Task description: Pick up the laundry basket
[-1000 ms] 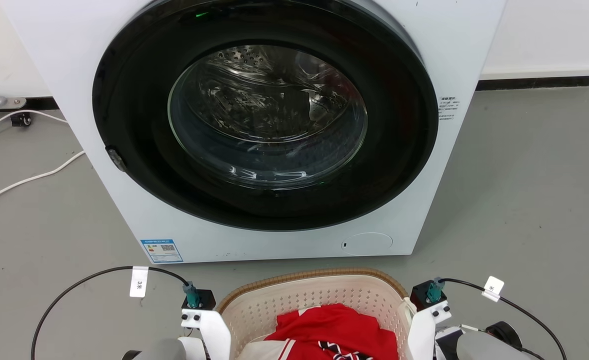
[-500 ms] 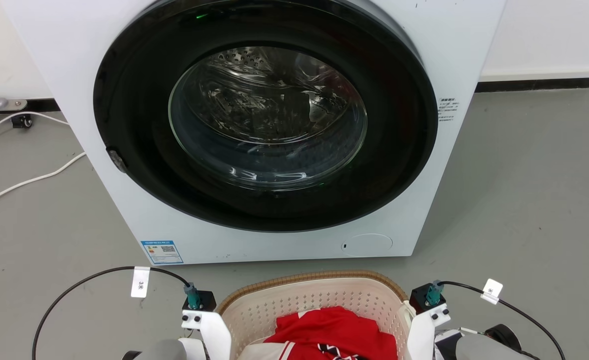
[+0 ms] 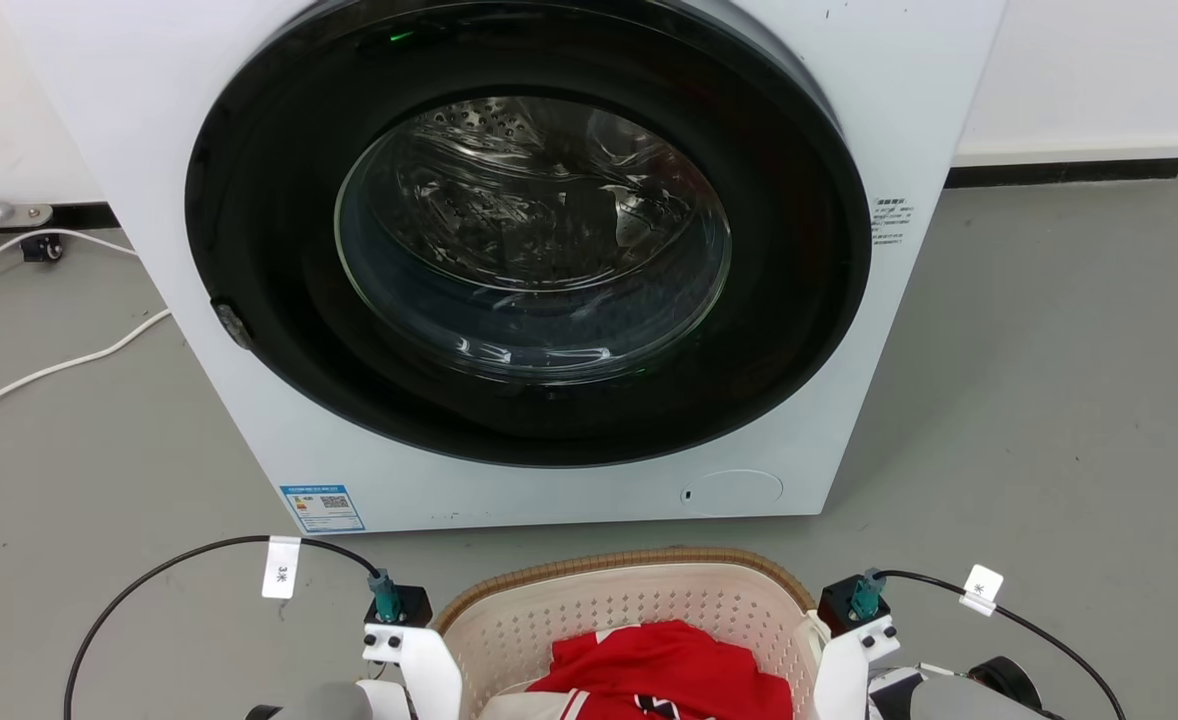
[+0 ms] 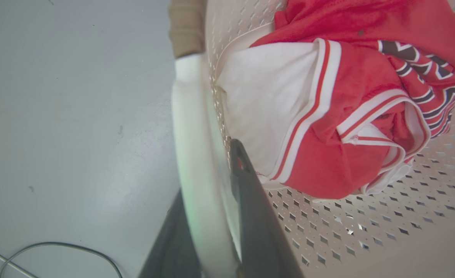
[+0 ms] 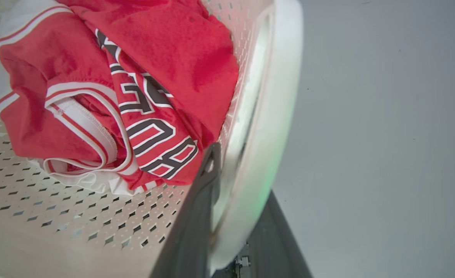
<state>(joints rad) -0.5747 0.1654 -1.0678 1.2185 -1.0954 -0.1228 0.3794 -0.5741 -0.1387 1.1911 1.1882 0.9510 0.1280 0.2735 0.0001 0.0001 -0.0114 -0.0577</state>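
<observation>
Straddling white handles (image 4: 190, 116), dark fingers (image 4: 250, 216) grip perforated basket (image 3: 629, 605)

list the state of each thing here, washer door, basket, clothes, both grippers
washer door, shut
basket, upright, gripped on both sides; cannot tell if it is off the floor
clothes, crumpled inside the basket
left gripper, shut on the basket's left handle
right gripper, shut on the basket's right handle

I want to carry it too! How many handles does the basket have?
2: the left handle and the right handle of the basket, each between an arm's jaws.
</observation>
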